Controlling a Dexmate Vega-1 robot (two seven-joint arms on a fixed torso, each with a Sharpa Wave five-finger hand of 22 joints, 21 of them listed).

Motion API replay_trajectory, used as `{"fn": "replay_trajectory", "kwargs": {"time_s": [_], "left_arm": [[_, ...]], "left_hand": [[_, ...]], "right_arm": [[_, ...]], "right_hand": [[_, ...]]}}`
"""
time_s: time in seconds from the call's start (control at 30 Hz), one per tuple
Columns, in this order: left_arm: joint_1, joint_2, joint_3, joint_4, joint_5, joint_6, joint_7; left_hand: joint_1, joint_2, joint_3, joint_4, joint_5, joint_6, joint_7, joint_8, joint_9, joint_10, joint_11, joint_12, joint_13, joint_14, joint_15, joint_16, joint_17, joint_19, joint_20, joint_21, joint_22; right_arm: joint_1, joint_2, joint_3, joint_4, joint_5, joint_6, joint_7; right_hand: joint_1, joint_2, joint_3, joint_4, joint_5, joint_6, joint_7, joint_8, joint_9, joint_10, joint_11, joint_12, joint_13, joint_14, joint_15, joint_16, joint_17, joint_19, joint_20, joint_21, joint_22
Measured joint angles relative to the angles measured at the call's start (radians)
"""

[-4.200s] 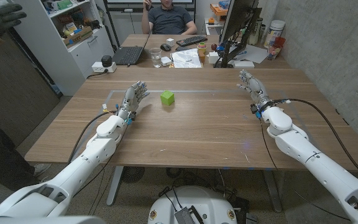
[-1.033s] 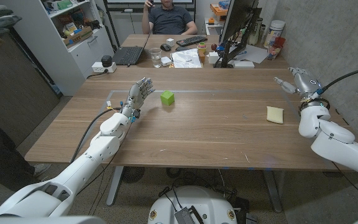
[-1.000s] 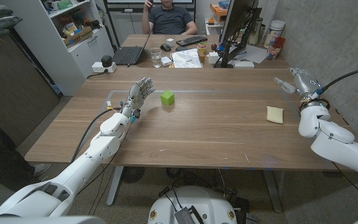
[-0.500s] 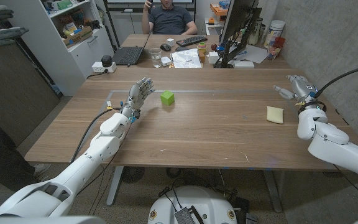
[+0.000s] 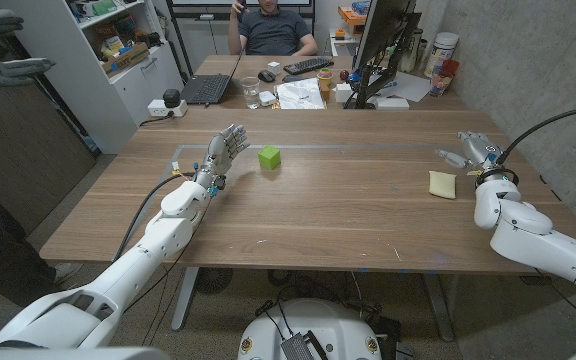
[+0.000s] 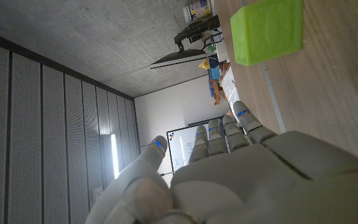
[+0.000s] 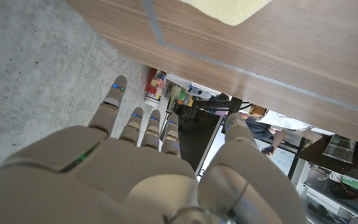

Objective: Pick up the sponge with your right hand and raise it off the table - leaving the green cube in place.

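Two pale grey robot hands are seen over a brown wooden tabletop [image 5: 348,210]. The right hand [image 5: 471,150] is held at the tabletop's right side with its fingers [image 5: 450,156] spread apart and nothing between them; in the right wrist view the same hand [image 7: 148,168] is shown from behind, fingers apart and empty. Just beside it, toward the robot, a flat pale yellow rectangular sponge [image 5: 442,184] lies on the wood, apart from the fingers and untouched. A corner of the sponge [image 7: 227,9] is caught at the edge of the right wrist view.

The left hand [image 5: 222,152] is held on the left half of the tabletop, fingers reaching away from the robot, loosely spread and holding nothing; it does not touch the wood. Near it, toward the middle of the tabletop, a small bright green cube [image 5: 269,157] sits on the wood, apart from the fingertips. In the left wrist view the cube [image 6: 267,30] is seen beyond the open left hand [image 6: 241,180].

Behind the tabletop a second desk is set, carrying an open black laptop [image 5: 209,88], a black keyboard [image 5: 308,66] and a dark monitor [image 5: 380,42]. A seated person in a dark shirt [image 5: 273,28] is seen behind that desk.
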Motion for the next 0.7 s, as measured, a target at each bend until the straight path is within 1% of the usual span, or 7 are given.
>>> {"fn": "replay_trajectory", "kwargs": {"time_s": [0.13, 0.37, 0.4, 0.43, 0.5, 0.57, 0.7], "left_arm": [[-0.003, -0.001, 0.0, 0.007, 0.0, -0.001, -0.002], [-0.01, -0.005, 0.001, 0.021, 0.0, -0.001, -0.002], [-0.011, -0.005, 0.002, 0.023, 0.0, -0.002, -0.007], [-0.012, -0.006, 0.002, 0.025, 0.0, -0.002, -0.008], [-0.014, -0.007, 0.002, 0.028, 0.0, -0.003, -0.009], [-0.017, -0.008, 0.003, 0.032, 0.0, -0.003, -0.009], [-0.02, -0.008, 0.003, 0.038, 0.0, -0.003, -0.013]], "left_hand": [[0.0, 0.0, 0.0, 0.0, 0.0, 0.0, 0.0, 0.0, 0.0, 0.0, 0.0, 0.0, 0.0, 0.0, 0.0, 0.0, 0.0, 0.0, 0.0, 0.0, 0.0], [0.0, 0.0, 0.0, 0.0, 0.0, 0.0, 0.0, 0.0, 0.0, 0.0, 0.0, 0.0, 0.0, 0.0, 0.0, 0.0, 0.0, 0.0, 0.0, -0.004, 0.0], [0.0, 0.0, 0.0, 0.0, 0.0, 0.0, 0.0, 0.0, 0.0, 0.0, 0.0, 0.0, 0.0, 0.0, 0.0, 0.0, 0.0, 0.0, 0.0, -0.004, 0.0], [0.0, 0.0, 0.0, 0.0, 0.0, 0.0, 0.0, 0.0, 0.0, 0.0, 0.0, 0.0, 0.0, 0.0, 0.0, 0.0, 0.0, 0.0, 0.0, -0.004, 0.0], [0.0, 0.0, 0.0, 0.0, 0.0, 0.0, 0.0, 0.0, 0.0, 0.0, 0.0, 0.0, 0.0, 0.0, 0.0, 0.0, 0.0, 0.0, 0.0, -0.004, 0.0], [0.0, 0.0, -0.002, 0.003, 0.0, 0.0, 0.0, 0.0, 0.0, 0.0, 0.0, 0.0, 0.0, 0.0, 0.0, 0.0, 0.0, 0.0, 0.0, -0.004, 0.0], [0.0, 0.0, -0.002, 0.003, 0.0, 0.0, 0.0, 0.0, 0.0, 0.0, 0.0, 0.0, 0.0, 0.0, 0.0, 0.0, 0.0, 0.0, 0.0, -0.004, 0.0]], "right_arm": [[0.013, 0.004, -0.021, 0.008, -0.008, -0.003, 0.011], [0.013, 0.004, -0.021, 0.008, -0.021, -0.012, 0.041], [0.041, 0.013, -0.061, 0.023, -0.021, -0.014, 0.046], [0.045, 0.014, -0.067, 0.025, -0.022, -0.018, 0.051], [0.049, 0.015, -0.074, 0.026, -0.024, -0.022, 0.059], [0.049, 0.015, -0.074, 0.026, -0.026, -0.028, 0.069], [0.061, 0.018, -0.09, 0.029, -0.027, -0.039, 0.096]], "right_hand": [[0.0, 0.0, 0.0, 0.0, 0.0, 0.0, 0.0, -0.003, 0.0, -0.004, -0.003, 0.0, 0.0, 0.0, 0.0, 0.0, 0.0, 0.0, 0.0, -0.004, 0.0], [0.005, -0.005, -0.004, -0.004, 0.0, -0.008, -0.003, -0.003, 0.0, -0.004, -0.003, 0.0, 0.0, 0.026, -0.004, 0.006, 0.0, 0.017, -0.003, -0.004, 0.0], [0.005, -0.005, -0.004, -0.004, 0.0, -0.009, -0.002, -0.003, 0.0, -0.004, -0.003, 0.0, 0.0, 0.027, -0.005, 0.012, 0.0, 0.02, -0.006, -0.004, 0.0], [0.005, -0.005, -0.004, -0.004, 0.0, -0.011, -0.001, -0.003, 0.0, -0.004, -0.003, 0.0, 0.0, 0.027, -0.005, 0.012, 0.0, 0.025, -0.004, -0.004, 0.0], [0.005, -0.005, -0.007, -0.007, 0.0, -0.022, -0.011, -0.003, 0.0, -0.015, -0.001, 0.0, 0.0, 0.027, -0.005, 0.012, 0.0, 0.036, -0.007, -0.003, 0.002], [0.011, -0.011, -0.008, -0.008, 0.0, -0.031, -0.02, -0.003, 0.0, -0.018, -0.003, 0.0, 0.0, 0.027, -0.005, 0.012, 0.0, 0.047, -0.004, -0.003, 0.003], [0.011, -0.011, -0.012, -0.012, 0.0, -0.036, -0.025, -0.003, 0.0, -0.034, -0.007, 0.0, 0.0, 0.028, -0.005, 0.012, 0.0, 0.064, -0.001, -0.003, 0.003]]}}
